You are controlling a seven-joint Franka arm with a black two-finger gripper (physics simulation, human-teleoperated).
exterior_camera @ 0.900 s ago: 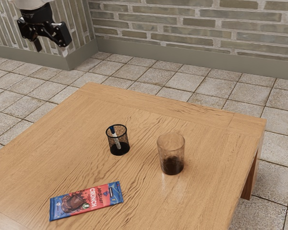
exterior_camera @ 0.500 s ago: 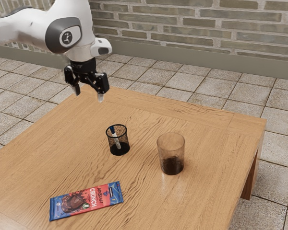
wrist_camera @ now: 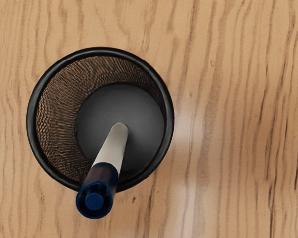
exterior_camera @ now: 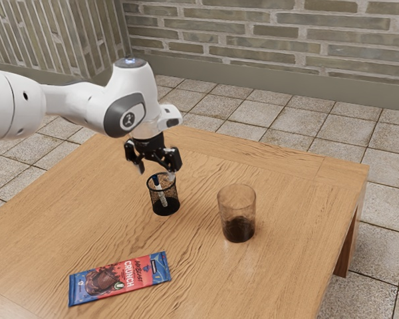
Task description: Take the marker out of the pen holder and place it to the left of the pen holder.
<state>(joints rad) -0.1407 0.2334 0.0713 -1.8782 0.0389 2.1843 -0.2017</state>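
My gripper (exterior_camera: 155, 171) is open and hangs pointing down just above the rim of the pen holder, its fingertips spread apart with nothing between them. The black mesh pen holder (exterior_camera: 165, 204) stands upright on the table. Inside it leans the marker (exterior_camera: 161, 191), white with a blue end at the top. Seen from above in the wrist view, the round pen holder (wrist_camera: 100, 50) has the marker (wrist_camera: 111, 147) tilted against its rim, the blue end reaching past the edge and the white part running down to the dark base.
A clear brownish glass (exterior_camera: 237, 216) stands on the wooden table (exterior_camera: 206, 286) toward the exterior view's right of the pen holder. A red and blue chocolate bar (exterior_camera: 120, 278) lies flat nearer the exterior camera.
From the exterior view's upper left, the arm has swung in over the table, bringing my gripper down to just above the pen holder. The marker, pen holder, glass and bar have stayed put.
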